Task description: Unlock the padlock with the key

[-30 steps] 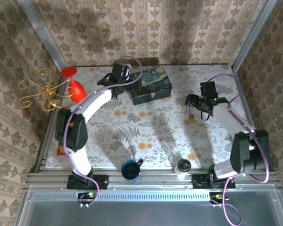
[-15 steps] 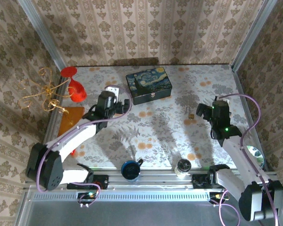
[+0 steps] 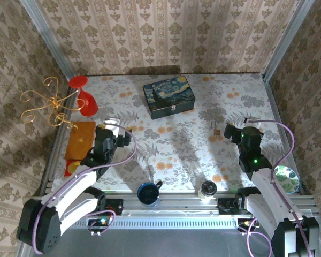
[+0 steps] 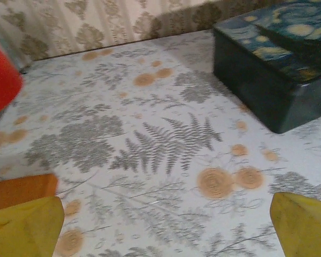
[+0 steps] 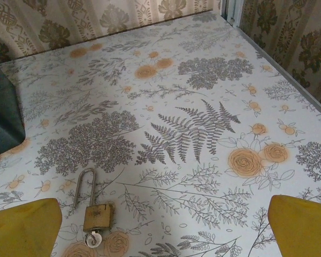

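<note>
Since half a second ago the left arm has pulled back toward its base, so the left end effector (image 3: 113,126) now hangs over the table (image 3: 192,155) well short of the dark blue painted box (image 3: 169,96) and close to the flat orange piece (image 3: 80,138). The right arm has barely shifted. In the left wrist view the left end effector (image 4: 166,230) is spread wide and holds nothing, with one yellow fingertip (image 4: 27,227) in each lower corner, the box (image 4: 273,80) ahead on the right and the orange piece (image 4: 18,190) on the left. The right end effector (image 3: 233,131) is also spread wide and holds nothing. The padlock (image 3: 217,130) lies on the table just beside it, well apart from the box. In the right wrist view the padlock (image 5: 97,216) lies flat between the fingers of the right end effector (image 5: 160,230), nearer the one on the left. Its thin shackle points toward the far wall, and a small silvery piece (image 5: 93,239) sits at its near end; whether that is the key I cannot tell.
</note>
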